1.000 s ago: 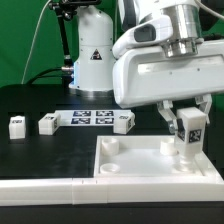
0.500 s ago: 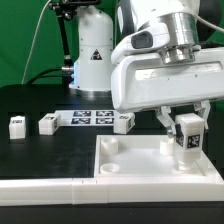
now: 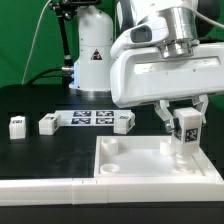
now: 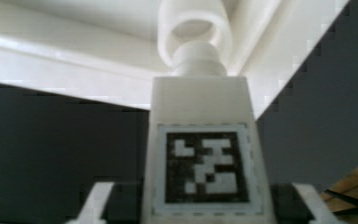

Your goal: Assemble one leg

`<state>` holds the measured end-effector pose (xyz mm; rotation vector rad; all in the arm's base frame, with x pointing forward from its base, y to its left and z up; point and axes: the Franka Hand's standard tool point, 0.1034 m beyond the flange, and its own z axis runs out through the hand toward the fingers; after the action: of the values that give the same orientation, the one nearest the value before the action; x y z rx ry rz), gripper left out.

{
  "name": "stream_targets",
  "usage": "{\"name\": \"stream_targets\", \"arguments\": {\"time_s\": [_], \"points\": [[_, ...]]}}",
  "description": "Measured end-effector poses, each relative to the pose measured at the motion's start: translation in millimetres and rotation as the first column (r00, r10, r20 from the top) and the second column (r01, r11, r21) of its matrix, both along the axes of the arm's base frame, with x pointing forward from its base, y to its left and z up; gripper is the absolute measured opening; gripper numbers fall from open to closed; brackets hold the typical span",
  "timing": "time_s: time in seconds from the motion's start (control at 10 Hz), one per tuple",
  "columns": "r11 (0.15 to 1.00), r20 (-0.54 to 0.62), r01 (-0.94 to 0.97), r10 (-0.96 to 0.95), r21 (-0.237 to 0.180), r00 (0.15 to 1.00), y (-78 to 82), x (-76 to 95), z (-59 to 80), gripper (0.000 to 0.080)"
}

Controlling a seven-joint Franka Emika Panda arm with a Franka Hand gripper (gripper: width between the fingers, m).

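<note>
My gripper [image 3: 186,118] clamps the leg [image 3: 189,133]
I hold it upright, tip at the socket [image 4: 195,28] of the panel [image 3: 130,165] dead ahead; aligned for seating.

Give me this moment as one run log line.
phase: leg placement | gripper: shut on leg | leg: lower tip at panel corner socket | seated: cannot tell

No lettering reads; a black triangle sign [image 3: 92,58] marks the far white domed base [image 3: 94,35], a coded tag [image 4: 204,165] the small white plastic leg [image 4: 201,100].
</note>
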<state>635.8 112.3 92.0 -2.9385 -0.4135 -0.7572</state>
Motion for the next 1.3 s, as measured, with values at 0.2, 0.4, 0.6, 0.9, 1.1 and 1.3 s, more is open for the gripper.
{"name": "stream_targets", "arguments": {"time_s": [0.2,0.4,0.6,0.9,1.1,1.3], "points": [[1.0,0.017,0.001,-0.001,0.001,1.0,0.8,-1.6,-3.7,0.029],[1.0,0.011,0.001,-0.001,0.001,1.0,1.3,-3.1,-8.7,0.029],[1.0,0.004,-0.001,0.001,0.001,1.0,3.0,-4.2,-14.3,0.029],[1.0,0.036,0.001,-0.001,0.004,0.999,4.8,-0.6,-14.4,0.029],[1.0,0.036,0.001,-0.001,0.004,0.999,4.7,-0.6,-14.5,0.0367],[1.0,0.036,0.001,-0.001,0.004,0.999,4.7,-0.7,-14.6,0.0618]]}}
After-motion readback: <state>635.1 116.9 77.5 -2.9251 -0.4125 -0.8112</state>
